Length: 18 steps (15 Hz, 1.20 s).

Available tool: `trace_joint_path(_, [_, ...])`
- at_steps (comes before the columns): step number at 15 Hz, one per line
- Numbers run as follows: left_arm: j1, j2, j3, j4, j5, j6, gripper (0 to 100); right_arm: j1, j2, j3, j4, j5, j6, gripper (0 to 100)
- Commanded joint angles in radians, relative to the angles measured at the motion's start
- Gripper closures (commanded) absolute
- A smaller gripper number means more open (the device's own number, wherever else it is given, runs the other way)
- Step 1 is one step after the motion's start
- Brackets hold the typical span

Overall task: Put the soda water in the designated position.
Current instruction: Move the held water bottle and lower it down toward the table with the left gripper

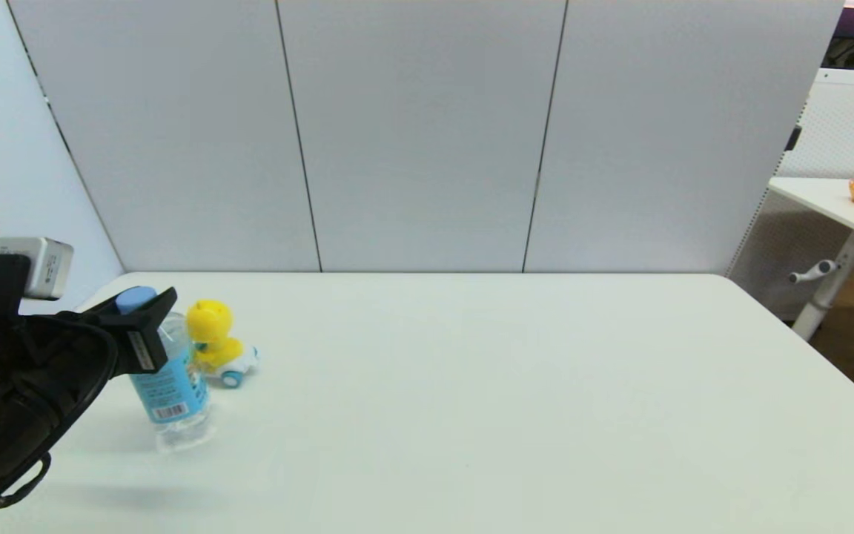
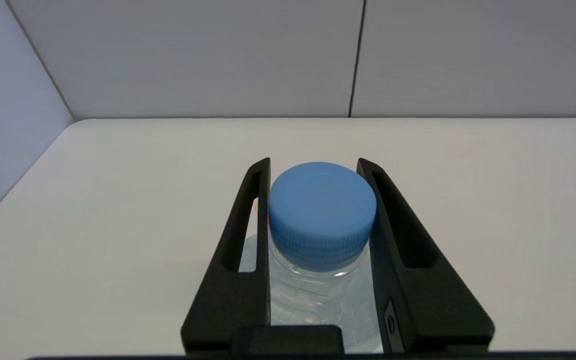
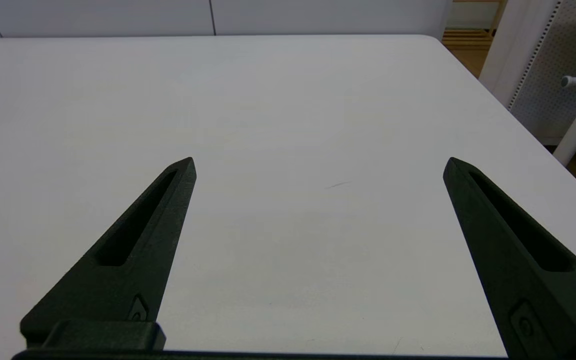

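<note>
The soda water (image 1: 173,394), a small clear bottle with a light blue cap (image 2: 322,212) and a blue label with a barcode patch, stands slightly tilted at the table's far left. My left gripper (image 1: 142,326) is shut on it, its black fingers (image 2: 248,235) pressing both sides of the cap and neck. Whether the base rests on the table or hangs just above it I cannot tell. My right gripper (image 3: 320,160) is open over bare table on the right side, outside the head view.
A yellow duck toy on wheels (image 1: 213,337) sits right behind the bottle, almost touching it. Grey partition panels (image 1: 427,133) close off the table's back and left. The white table (image 1: 508,400) stretches to the right; another desk stands beyond its right edge.
</note>
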Motion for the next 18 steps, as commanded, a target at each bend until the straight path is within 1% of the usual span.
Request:
trace_joint_path(1, [0.025, 0.049, -0.001, -0.037, 0.002, 0.000, 100, 0.000, 0.001, 0.000, 0.000, 0.000, 0.000, 0])
trace_joint_path(11, [0.028, 0.123, -0.043, -0.051, 0.002, 0.005, 100, 0.000, 0.001, -0.001, 0.000, 0.000, 0.000, 0])
trace_joint_path(18, [0.028, 0.122, -0.052, -0.057, 0.002, 0.005, 100, 0.000, 0.001, 0.000, 0.000, 0.000, 0.000, 0])
